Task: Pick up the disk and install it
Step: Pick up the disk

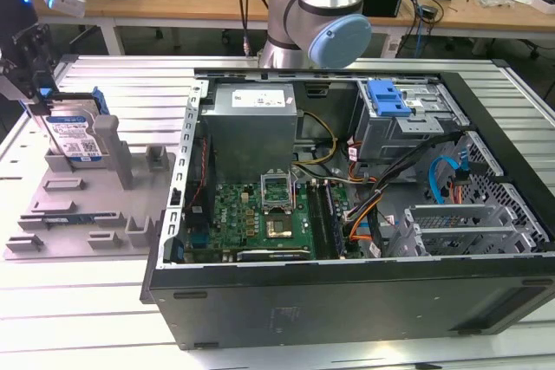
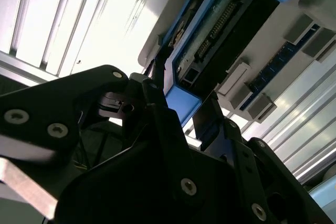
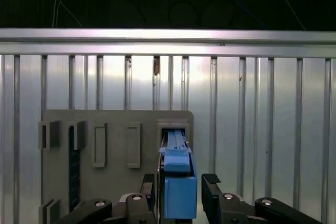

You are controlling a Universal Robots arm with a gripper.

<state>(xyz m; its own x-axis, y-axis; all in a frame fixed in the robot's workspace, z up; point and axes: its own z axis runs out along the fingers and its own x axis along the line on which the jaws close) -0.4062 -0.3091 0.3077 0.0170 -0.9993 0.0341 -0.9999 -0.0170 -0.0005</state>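
1. Gripper [image 1: 36, 97] is at the exterior view's left, fingers [image 3: 210, 190] apart, straddling the disk's [image 1: 74, 138] blue top edge.
2. Disk stands upright in a gray holder [image 1: 87, 205], well apart from the open PC case [image 1: 347, 301].

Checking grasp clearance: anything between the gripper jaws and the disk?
Nothing. In the first wrist view the gripper straddles the disk at its blue frame edge, with only a narrow bare gap beside each jaw.
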